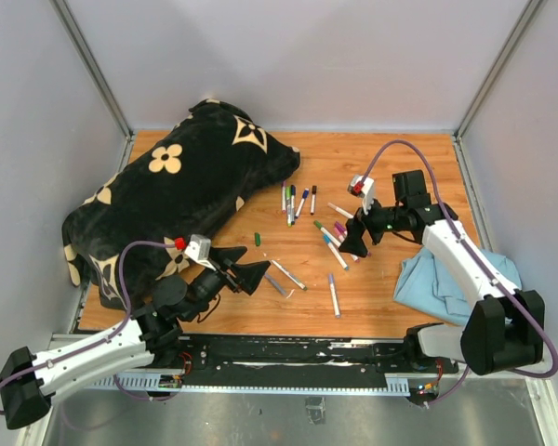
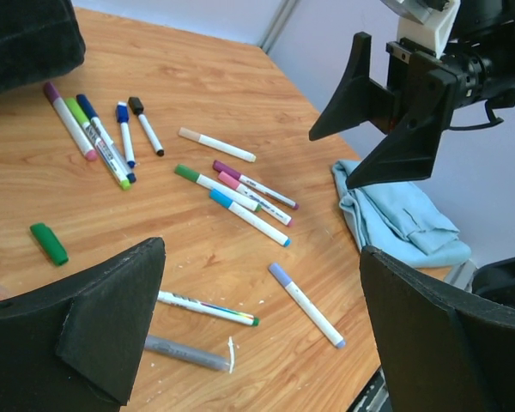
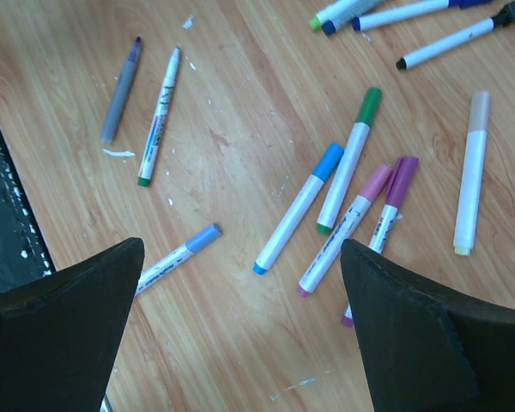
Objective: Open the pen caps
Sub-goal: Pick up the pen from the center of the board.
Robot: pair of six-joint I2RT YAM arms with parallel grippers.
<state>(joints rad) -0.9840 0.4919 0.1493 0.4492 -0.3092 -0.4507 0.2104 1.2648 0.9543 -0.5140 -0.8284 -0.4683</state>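
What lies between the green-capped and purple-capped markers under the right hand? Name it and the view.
The pink-capped marker lies between the green-capped marker and the purple-capped marker, clearest in the right wrist view.

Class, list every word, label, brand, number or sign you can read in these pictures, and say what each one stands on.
No text here can be read.
Print along the white marker: too small and blurred to read.
Print on the pink-capped marker and the purple-capped marker: blurred, unreadable.
Black cushion: cream flower and star shapes only, no letters visible.
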